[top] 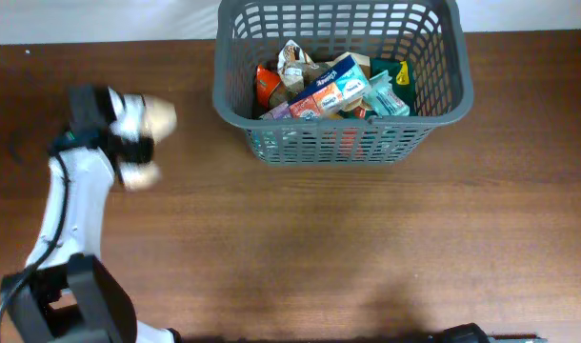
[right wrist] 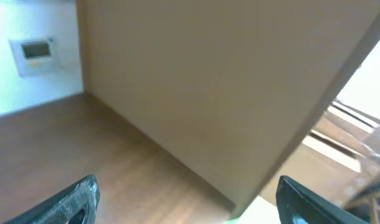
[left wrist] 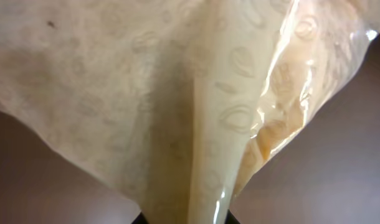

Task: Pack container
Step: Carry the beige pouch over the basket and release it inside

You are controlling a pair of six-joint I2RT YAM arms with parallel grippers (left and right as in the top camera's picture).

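Dark grey basket (top: 443,105) sits at the far edge of the tabletop (top: 319,248), a bit right of the middle, upright. It is loaded with mixed packets (top: 329,90): blue-and-white ones, an orange one, teal and green ones, crumpled wrappers, all heaped below the rim.

Left gripper (top: 136,145) is over the left part of the tabletop, well apart from the basket and level with its near side. The jaws are clamped tight on a cream bag (top: 159,116). The bag bulges out on both sides of the fingers. In the left wrist view the bag (left wrist: 196,93) fills nearly the whole frame: soft, pale plastic with a faint printed pattern, creased down the middle, one side glossy and see-through.

Right gripper (right wrist: 190,202) has its fingers (right wrist: 78,199) spread wide with nothing between them. It is off at the near edge, barely seen from overhead. Its camera faces brown wood and a pale wall.
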